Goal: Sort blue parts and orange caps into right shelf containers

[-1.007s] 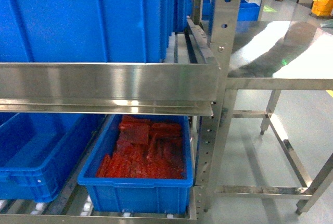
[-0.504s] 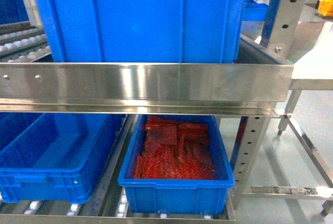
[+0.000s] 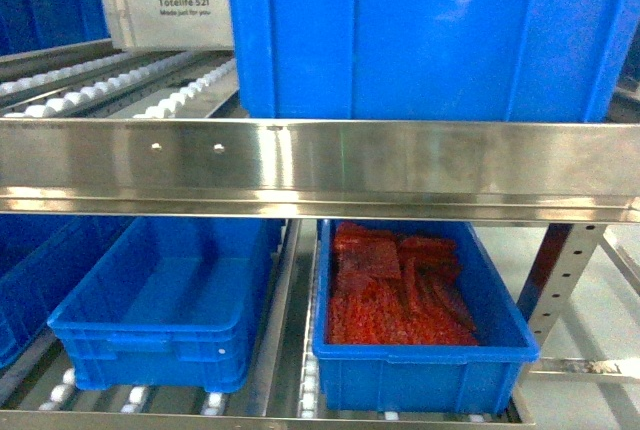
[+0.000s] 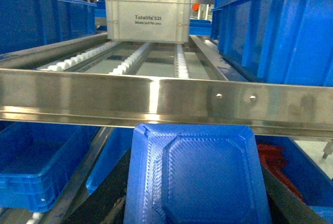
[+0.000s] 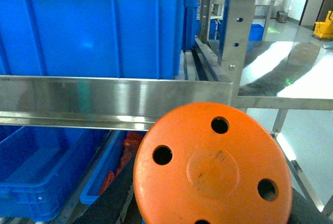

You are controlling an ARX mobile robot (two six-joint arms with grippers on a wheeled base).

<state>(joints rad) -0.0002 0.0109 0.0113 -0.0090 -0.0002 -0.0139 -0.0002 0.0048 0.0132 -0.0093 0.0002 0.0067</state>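
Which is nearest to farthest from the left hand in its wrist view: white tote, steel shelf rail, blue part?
1. Blue part, bottom centre, right at the hand.
2. Steel shelf rail, across the middle, just beyond.
3. White tote, top centre, far back on the rollers.

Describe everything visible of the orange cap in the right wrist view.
The orange cap is a round, flat disc of matte plastic that fills the lower part of the right wrist view. Its face shows a shallow circular centre with faint scuffs and round through-holes spaced around it. It sits tilted in front of the steel shelf rail; dark shapes show under its lower edge.
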